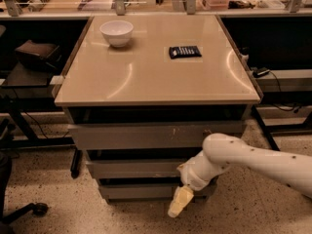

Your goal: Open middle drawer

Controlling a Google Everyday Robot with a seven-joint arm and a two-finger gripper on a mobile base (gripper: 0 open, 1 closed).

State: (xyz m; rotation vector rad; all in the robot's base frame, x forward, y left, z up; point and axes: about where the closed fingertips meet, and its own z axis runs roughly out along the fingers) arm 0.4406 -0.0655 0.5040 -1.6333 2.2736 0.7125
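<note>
**A:** Here's the cabinet, front on. Where's the end effector?

**B:** Low and to the right. The end effector (pixel 180 202) is a pale yellowish tip pointing down and to the left, toward the speckled floor (pixel 48 189). It hangs in front of the right part of the lowest drawer front (pixel 139 191).

**A:** Apart or together?

**B:** I cannot tell from this angle; it reads as one pale shape.

**A:** And the middle drawer?

**B:** The middle drawer (pixel 134 168) is the plain grey panel in the middle of the stack. It sits under the taller top drawer front (pixel 146 136), which has pale scratch marks, and above the lowest one. There's a dark gap along its upper edge. The white arm (pixel 253 157) comes in from the right, and its rounded wrist covers the panel's right end.

**A:** Is there contact with the panel?

**B:** The wrist overlaps it in view, but I can't say whether they touch. The tip itself is below the panel.

**A:** What's up top?

**B:** On the tan surface (pixel 146 84), a white bowl (pixel 116 32) sits at the back left. A flat black packet (pixel 185 51) lies right of centre, well apart from the bowl.
</note>
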